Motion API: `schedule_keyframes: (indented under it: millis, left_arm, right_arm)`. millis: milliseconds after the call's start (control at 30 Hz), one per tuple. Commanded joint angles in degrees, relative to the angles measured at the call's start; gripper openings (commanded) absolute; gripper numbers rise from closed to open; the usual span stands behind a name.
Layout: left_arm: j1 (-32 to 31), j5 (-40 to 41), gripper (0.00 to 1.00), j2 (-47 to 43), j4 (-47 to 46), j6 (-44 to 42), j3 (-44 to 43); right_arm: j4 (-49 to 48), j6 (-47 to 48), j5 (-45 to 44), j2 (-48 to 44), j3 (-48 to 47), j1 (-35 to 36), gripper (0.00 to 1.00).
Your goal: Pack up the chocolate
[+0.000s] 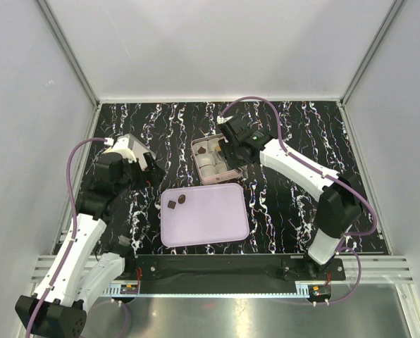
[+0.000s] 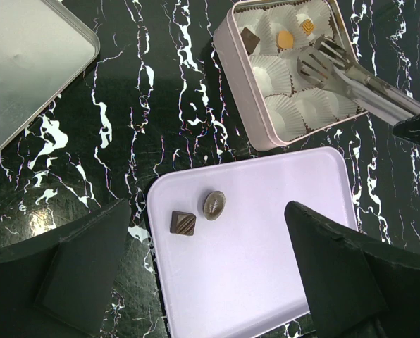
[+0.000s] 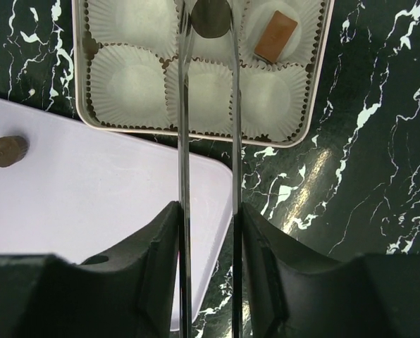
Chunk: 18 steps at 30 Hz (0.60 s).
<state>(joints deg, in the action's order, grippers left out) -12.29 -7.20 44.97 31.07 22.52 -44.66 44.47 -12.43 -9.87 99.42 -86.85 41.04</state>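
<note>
Two dark chocolate pieces, one square (image 2: 183, 222) and one round (image 2: 213, 205), lie on the lilac tray (image 1: 210, 225) near its far left corner. My left gripper (image 2: 206, 236) hovers open just off that corner, holding nothing. The square tin (image 2: 231, 67) of white paper cups holds a dark piece (image 2: 249, 39) and two orange-tan pieces (image 2: 285, 39). My right gripper (image 3: 208, 211) is shut on metal tongs (image 3: 184, 141). The tong tips reach over the tin with a dark round chocolate (image 3: 210, 17) between them, above a middle cup. A brown piece (image 3: 275, 35) lies in the neighbouring cup.
The tin's lid (image 2: 27, 63) lies on the black marbled table, left of the tin and beside my left arm. The tray sits just in front of the tin. White walls enclose the table on three sides.
</note>
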Motion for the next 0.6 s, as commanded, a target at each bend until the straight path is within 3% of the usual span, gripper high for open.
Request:
schedule_keyframes:
  millis: [0,133,367,567]
  left_arm:
    - [0.43,-1.24,0.99,-0.41,-2.94,0.33,-1.30]
    - [0.43,-1.32,0.99,-0.50,-2.95,0.33,-1.21]
    - [0.52,-1.06,0.99,-0.59,-2.86,0.33,-1.30]
    - [0.52,1.31,0.99,-1.46,-2.33,0.33,-1.48]
  right_arm:
    - [-0.35,0.74,-0.68,-1.50,-3.85,-0.25,0.45]
    - [1.06,0.91,-0.07,-3.08,-5.26,-0.25,0.51]
    - [3.09,-0.14,3.62,-5.11,-5.88,0.88,0.50]
    - [0.80,-0.76,4.69,-6.17,-3.51,11.86,0.50]
